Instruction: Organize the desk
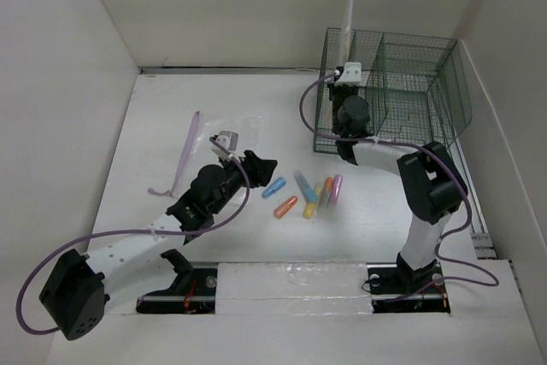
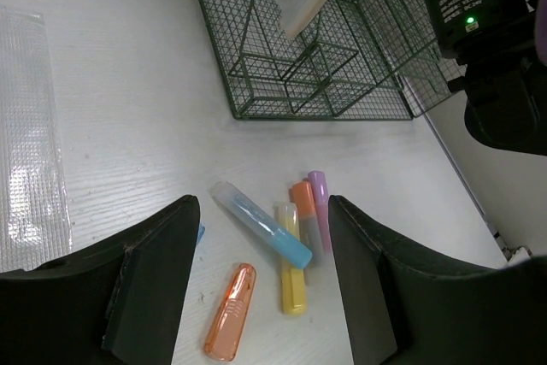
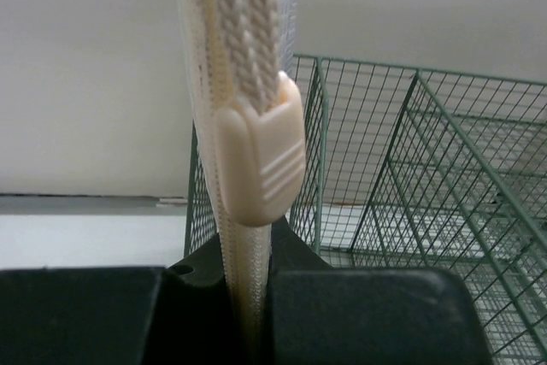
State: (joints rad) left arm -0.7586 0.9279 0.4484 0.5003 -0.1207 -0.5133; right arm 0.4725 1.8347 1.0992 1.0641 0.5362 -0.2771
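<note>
The white desk (image 1: 214, 108) holds several capped highlighters in a loose cluster (image 1: 308, 194). In the left wrist view they are a blue one (image 2: 261, 224), a yellow one (image 2: 291, 262), an orange-and-grey one (image 2: 303, 211), a purple one (image 2: 319, 203) and an orange one (image 2: 231, 312). My left gripper (image 1: 261, 164) is open and empty well above the desk, its fingers (image 2: 154, 271) beside the cluster. My right gripper (image 1: 349, 74) is shut on a cream zip pouch (image 1: 349, 19), held upright over the rack's left end. The pouch's zipper pull (image 3: 261, 164) stands just above the jaws.
A dark green wire-mesh rack (image 1: 402, 91) with several compartments stands at the back right; it also shows in the left wrist view (image 2: 299, 83). A lilac strap (image 1: 188, 143) lies at the left. A clear plastic sleeve (image 2: 30, 143) lies flat on the desk.
</note>
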